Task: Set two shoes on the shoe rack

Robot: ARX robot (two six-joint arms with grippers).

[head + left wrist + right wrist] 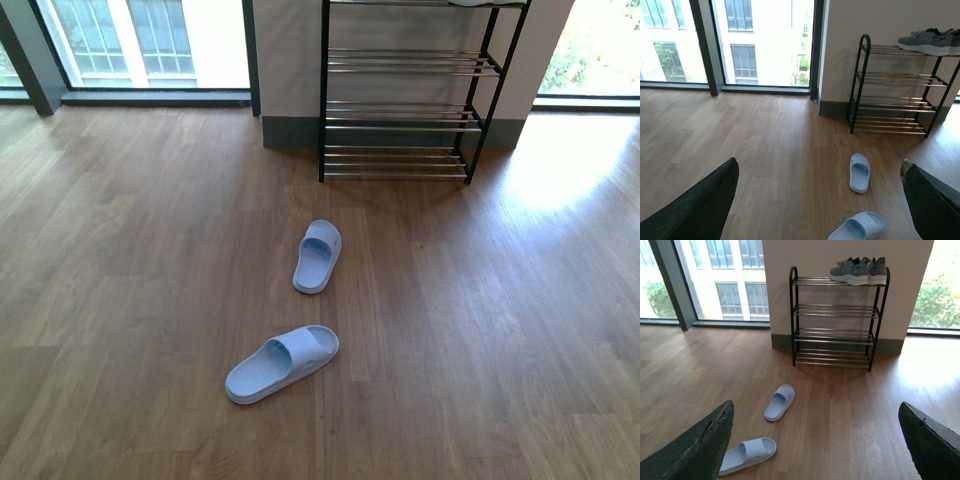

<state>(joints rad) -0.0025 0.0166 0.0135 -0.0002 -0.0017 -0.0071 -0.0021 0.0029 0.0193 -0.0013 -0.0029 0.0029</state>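
Only wrist views are clearly showing grey knit sneakers [858,271] atop the black chrome-barred rack [835,315], one lying lengthwise along it, toe pointing left; left gripper [818,162] and right gripper [816,404] are gaping empty

Ahead of me, both grey knit sneakers [858,271] (thick white soles, navy lining) sit upright, side by side, at the right end of the top shelf of the black-framed, chrome-barred shoe rack [834,310].

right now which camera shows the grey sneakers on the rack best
The right wrist view: both grey sneakers sit whole on the top shelf of the shoe rack. The left wrist view cuts the pair off at the picture's edge. The front view catches only a sliver of sole at its top edge.
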